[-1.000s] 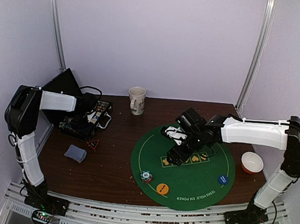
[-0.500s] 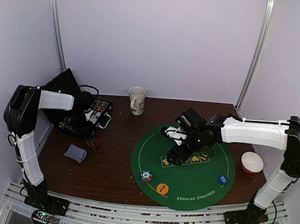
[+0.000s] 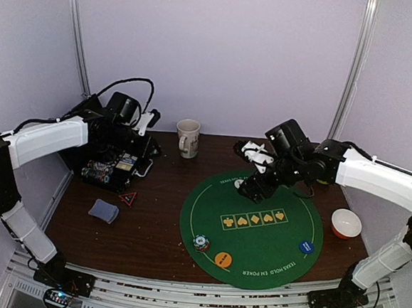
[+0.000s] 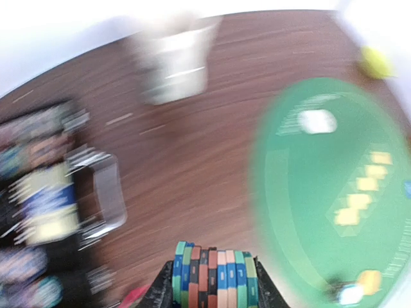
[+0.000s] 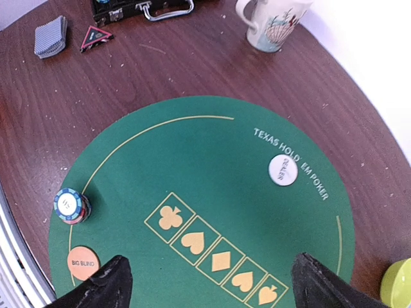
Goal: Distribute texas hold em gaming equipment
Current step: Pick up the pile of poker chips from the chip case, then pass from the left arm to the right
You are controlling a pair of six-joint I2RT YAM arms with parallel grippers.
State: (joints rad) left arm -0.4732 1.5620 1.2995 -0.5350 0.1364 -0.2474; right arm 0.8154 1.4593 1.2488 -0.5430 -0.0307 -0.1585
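**Chips clamped in the left hand, right hand wide over the mat**

Left wrist view, blurred: the left hand (image 4: pixel 210 289) was clamped on a held chip stack (image 4: pixel 212 277), a row of multicoloured discs squeezed end to end. Such a stack is probably stiff but loose, so pressing on both end faces suits it, and a slack grip could spill it. Beyond lay the green felt mat (image 4: pixel 308 192), the beige mug (image 4: pixel 173 64) and the chip case (image 4: pixel 45 192).

Right wrist view: the right hand (image 5: pixel 210 266) hung above the mat, fingers wide apart and holding nothing. On the felt sat the white dealer button (image 5: pixel 282 170), a blue-topped chip stack (image 5: pixel 69 205) and the orange big-blind button (image 5: pixel 83 263). The card deck (image 5: pixel 50 35) lay on the bare desk (image 5: pixel 160 64) beside a red triangular marker (image 5: pixel 95 36). Cards are likely thin and slippery, best taken by their edges.

Top view: a blue button (image 3: pixel 306 247) lay near the mat's right edge, with a bowl (image 3: pixel 346 223) just off it. The mug stood between case and mat, a likely obstacle for the left arm.
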